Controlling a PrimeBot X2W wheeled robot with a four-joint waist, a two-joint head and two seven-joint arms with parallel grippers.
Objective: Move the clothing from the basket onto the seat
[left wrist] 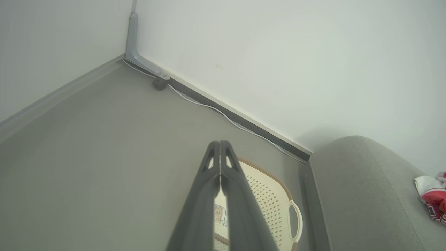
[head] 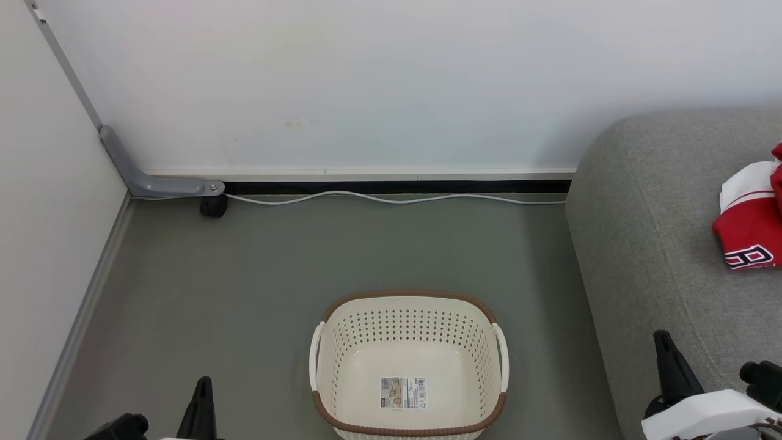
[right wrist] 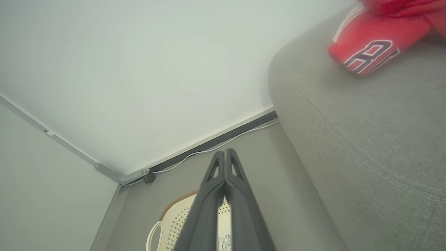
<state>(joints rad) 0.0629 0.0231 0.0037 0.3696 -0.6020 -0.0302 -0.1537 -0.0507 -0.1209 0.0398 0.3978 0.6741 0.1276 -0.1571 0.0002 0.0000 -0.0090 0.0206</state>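
The cream basket (head: 408,366) with its brown rim stands on the floor, holding nothing but the label sticker (head: 403,392) on its bottom. The red clothing (head: 752,220) with white trim and navy-and-white lettering lies on the grey seat (head: 660,244) at the right edge; it also shows in the right wrist view as clothing (right wrist: 376,45) and in the left wrist view as clothing (left wrist: 433,198). My left gripper (left wrist: 220,143) is shut and holds nothing, left of the basket (left wrist: 271,209). My right gripper (right wrist: 225,150) is shut and holds nothing, over the seat's front edge (right wrist: 348,139).
A white wall runs behind, with a white cable (head: 391,198) along the skirting. A grey metal bracket (head: 146,180) and a small black foot (head: 213,206) sit in the left corner. A side wall (head: 36,232) closes the left. Grey floor (head: 244,275) surrounds the basket.
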